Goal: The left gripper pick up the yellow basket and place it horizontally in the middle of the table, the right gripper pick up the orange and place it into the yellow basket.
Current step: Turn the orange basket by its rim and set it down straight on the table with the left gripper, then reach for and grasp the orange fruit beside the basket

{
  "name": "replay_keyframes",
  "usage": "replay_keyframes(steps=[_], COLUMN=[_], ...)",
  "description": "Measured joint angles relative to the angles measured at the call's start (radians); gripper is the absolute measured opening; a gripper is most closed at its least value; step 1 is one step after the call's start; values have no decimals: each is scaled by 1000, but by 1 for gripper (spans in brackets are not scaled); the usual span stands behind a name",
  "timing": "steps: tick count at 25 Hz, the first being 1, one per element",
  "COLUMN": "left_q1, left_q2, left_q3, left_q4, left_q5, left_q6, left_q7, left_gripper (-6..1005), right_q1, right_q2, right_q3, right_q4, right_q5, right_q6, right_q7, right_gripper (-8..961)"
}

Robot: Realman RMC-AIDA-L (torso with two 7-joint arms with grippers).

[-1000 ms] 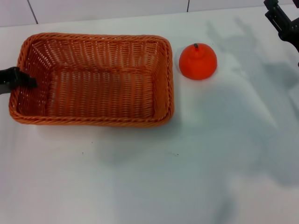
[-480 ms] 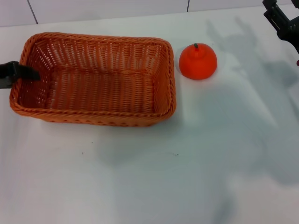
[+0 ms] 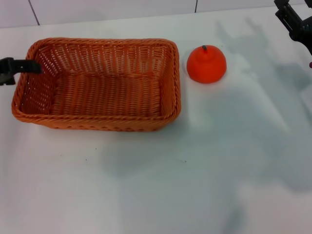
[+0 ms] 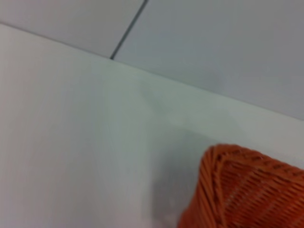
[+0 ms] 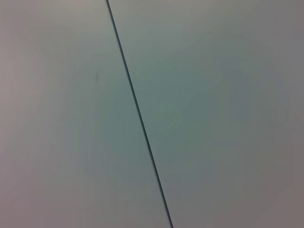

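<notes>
- Here, at the left edge of your head view, the left hand [image 3: 30, 67] comes in as a thin black tip, and it reaches over the basket's left short rim; its fingers are opening at the rim there, letting go of the wicker.
- The yellow basket [image 3: 100, 90], orange-brown in truth, lies in the upper left of the frame with its long side running across the picture. Its left end appears level with the right, since you see about as much of the near outer wall there as on the right.
- In your left wrist view only one rounded corner of the basket [image 4: 247, 187] shows, at the lower right of that frame, with the white bench and a tiled wall behind it.
- Just beside the basket's right short end, and not touching it, sits the orange [image 3: 206, 64], stem up, in the upper middle-right of the head view.
- The bench [image 3: 170, 185] is plain white and carries soft grey shadows across its right half.
- The right hand [image 3: 292, 19] hangs at the top right corner of the head view, well apart from the orange; its black claw fingers stand spread, gripping nothing.
- Your right wrist view gives only pale wall panels crossed by one dark seam.
</notes>
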State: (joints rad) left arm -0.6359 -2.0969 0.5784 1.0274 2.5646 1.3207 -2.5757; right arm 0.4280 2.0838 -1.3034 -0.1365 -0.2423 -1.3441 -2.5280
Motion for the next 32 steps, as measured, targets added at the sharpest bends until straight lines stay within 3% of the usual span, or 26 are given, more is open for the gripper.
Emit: replay_keyframes(steps=[6, 10, 15, 21, 27, 29, 32], left_q1=[52, 92, 174, 232, 266, 268, 269], left_q2=[-43, -60, -66, -70, -69, -68, -66], left_q3=[1, -7, -1, -7, -38, -50, -53], left_q4=[109, 168, 177, 55, -173, -247, -280], left_q5=[-10, -115, -438, -917, -1401, -1505, -1539], left_q6=[-114, -182, -312, -351, -178, -103, -71], left_q7=[26, 74, 256, 719, 1207, 1326, 1376], left_gripper=[875, 922, 922, 922, 922, 922, 922], right_q1=[0, 0, -1, -6, -1, 5, 22], right_q2=[1, 1, 1, 1, 2, 2, 1], right_q3=[0, -1, -3, -21, -51, -51, -51], right_q4=[0, 0, 0, 7, 4, 0, -1], right_q5=[0, -1, -4, -6, -54, -87, -143], right_q6=[1, 3, 24, 76, 185, 205, 230], right_q7=[0, 0, 0, -1, 8, 9, 10], right_gripper=[855, 854, 852, 850, 847, 847, 846])
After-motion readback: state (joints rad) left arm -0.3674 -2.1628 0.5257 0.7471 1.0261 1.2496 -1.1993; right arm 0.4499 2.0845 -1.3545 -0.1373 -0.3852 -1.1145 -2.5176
